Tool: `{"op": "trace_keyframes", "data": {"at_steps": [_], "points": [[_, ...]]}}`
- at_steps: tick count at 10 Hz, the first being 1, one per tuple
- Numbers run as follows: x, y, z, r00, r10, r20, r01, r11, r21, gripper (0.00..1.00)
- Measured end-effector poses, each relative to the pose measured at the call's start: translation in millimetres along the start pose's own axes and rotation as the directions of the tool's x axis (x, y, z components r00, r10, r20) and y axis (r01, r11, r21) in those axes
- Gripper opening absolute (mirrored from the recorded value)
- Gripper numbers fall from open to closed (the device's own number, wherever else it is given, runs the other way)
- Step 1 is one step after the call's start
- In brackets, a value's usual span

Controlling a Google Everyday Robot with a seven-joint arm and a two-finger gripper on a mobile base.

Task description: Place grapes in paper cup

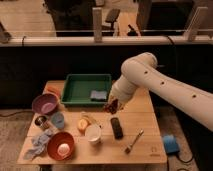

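My gripper (113, 105) hangs above the middle of the wooden table, just right of the green tray's front corner. It is shut on the grapes (113, 107), a small dark reddish-purple bunch that dangles under the white arm. The paper cup (93, 134), white with a pale inside, stands upright near the table's front, down and to the left of the gripper. The grapes are in the air, apart from the cup.
A green tray (75, 90) with a blue sponge (98, 95) sits at the back. A black remote (116, 127) lies right of the cup, a fork (132, 142) beyond it. An orange fruit (82, 124), red bowl (61, 145), purple bowl (45, 103), light-blue cup (58, 120) fill the left side.
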Motion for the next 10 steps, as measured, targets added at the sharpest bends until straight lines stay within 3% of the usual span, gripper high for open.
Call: {"op": "trace_keyframes", "data": {"at_steps": [5, 10], "points": [[-34, -19, 9, 0.994, -0.089, 0.062, 0.089, 0.996, -0.004, 0.04], [-50, -22, 25, 0.986, -0.116, 0.117, 0.115, 0.993, 0.013, 0.04]]}}
